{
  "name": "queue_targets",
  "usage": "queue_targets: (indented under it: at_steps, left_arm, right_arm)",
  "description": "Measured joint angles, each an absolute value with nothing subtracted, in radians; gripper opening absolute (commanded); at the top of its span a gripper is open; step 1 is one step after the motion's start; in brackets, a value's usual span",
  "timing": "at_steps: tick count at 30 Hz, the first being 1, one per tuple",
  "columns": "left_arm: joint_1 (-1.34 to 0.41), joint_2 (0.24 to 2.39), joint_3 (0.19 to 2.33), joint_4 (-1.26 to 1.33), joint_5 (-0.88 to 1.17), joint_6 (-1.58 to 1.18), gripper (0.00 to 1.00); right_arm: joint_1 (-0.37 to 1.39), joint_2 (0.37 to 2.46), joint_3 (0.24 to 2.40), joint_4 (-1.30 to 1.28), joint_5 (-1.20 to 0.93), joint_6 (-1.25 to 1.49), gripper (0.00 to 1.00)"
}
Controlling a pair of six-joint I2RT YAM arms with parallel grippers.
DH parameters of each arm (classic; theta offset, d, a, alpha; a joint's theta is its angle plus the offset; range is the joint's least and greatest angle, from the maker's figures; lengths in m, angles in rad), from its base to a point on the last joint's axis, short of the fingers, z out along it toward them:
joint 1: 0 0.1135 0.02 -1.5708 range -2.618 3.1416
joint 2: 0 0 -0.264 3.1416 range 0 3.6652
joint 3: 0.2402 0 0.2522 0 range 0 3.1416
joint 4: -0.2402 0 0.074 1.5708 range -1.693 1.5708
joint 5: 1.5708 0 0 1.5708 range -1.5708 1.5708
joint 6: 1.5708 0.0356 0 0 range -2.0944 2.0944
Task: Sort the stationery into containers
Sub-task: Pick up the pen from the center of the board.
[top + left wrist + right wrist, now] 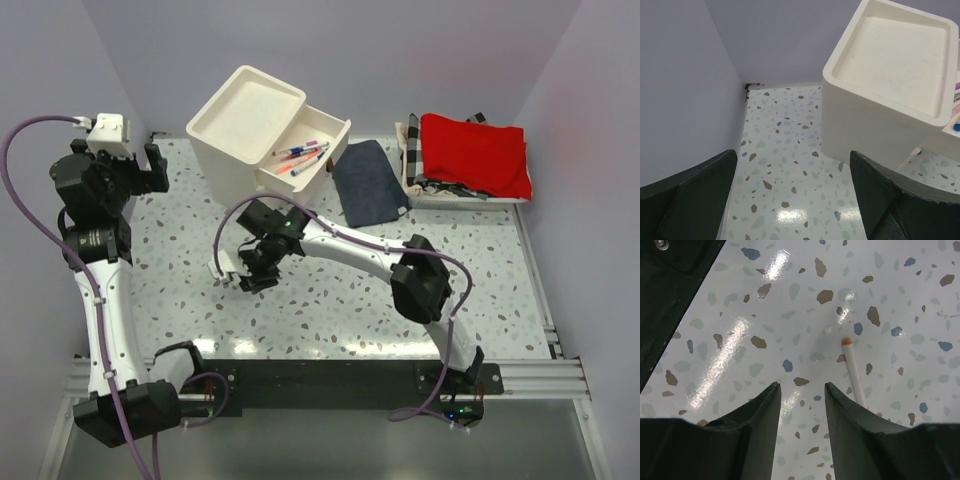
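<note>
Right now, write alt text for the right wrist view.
The right tool hangs over a speckled table, its two dark fingers slightly apart with nothing between them. A thin white pen with an orange tip lies on the table beside one finger, outside the gap.

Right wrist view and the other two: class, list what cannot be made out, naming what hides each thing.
- White orange-tipped pen: right wrist view, lower end behind a finger of the right gripper.
- Cream plastic drawer unit: top view, lower drawers under its tray top.
- Pens in the open drawer: left wrist view, cut off by the right edge.
</note>
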State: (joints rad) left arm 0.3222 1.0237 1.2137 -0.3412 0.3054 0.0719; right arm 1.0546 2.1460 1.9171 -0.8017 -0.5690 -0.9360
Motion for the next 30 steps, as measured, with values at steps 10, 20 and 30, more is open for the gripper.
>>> queue_targets:
  at_steps: [10, 20, 30]
  left_arm:
    - [0.318, 1.041, 1.222, -0.354, 0.284, 0.093, 1.00]
    - [0.318, 1.065, 1.222, -0.356, 0.278, 0.094, 1.00]
    - [0.318, 1.072, 1.222, -0.357, 0.274, 0.093, 1.00]
  right_arm:
    - [1.027, 2.389, 2.151, -0.819, -0.553, -0.901, 0.44]
    - [0.983, 2.462, 2.194, -0.828, -0.483, -0.920, 0.43]
    - [0.980, 2.496, 2.194, -0.833, -0.464, -0.948, 0.33]
